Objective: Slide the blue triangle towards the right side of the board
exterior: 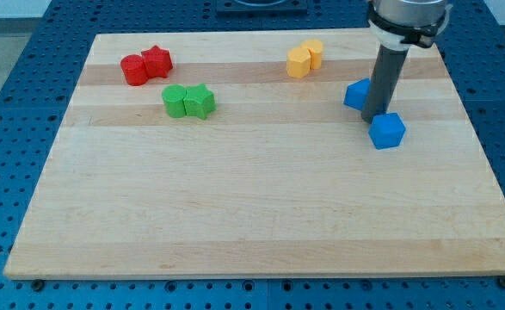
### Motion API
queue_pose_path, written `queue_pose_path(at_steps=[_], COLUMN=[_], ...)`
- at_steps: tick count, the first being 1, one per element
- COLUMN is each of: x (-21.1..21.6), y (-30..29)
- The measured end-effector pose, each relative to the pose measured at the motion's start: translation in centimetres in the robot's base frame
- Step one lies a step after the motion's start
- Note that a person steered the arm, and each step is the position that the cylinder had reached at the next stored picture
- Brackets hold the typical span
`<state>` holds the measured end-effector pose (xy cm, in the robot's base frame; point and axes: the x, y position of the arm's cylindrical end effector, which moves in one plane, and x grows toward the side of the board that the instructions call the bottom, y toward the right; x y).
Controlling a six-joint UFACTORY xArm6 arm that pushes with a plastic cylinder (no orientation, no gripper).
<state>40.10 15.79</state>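
Observation:
A blue triangle block (356, 93) lies at the board's upper right, partly hidden behind my rod. A second blue block, cube-like (388, 130), lies just below and to the right of it. My tip (372, 119) rests on the board between the two blue blocks, touching or almost touching the right edge of the triangle and the upper left of the cube.
Two red blocks (145, 65) sit together at the upper left. Two green blocks (188, 101) sit together below them. Two yellow blocks (304, 58) sit together at the top centre. The wooden board (252, 215) lies on a blue perforated table.

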Motion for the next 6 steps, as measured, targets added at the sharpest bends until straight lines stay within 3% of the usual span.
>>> queue_pose_path(at_steps=[2,3,6], x=[1.4,-0.5,-4.3], y=[-7.8,-8.7,-3.7])
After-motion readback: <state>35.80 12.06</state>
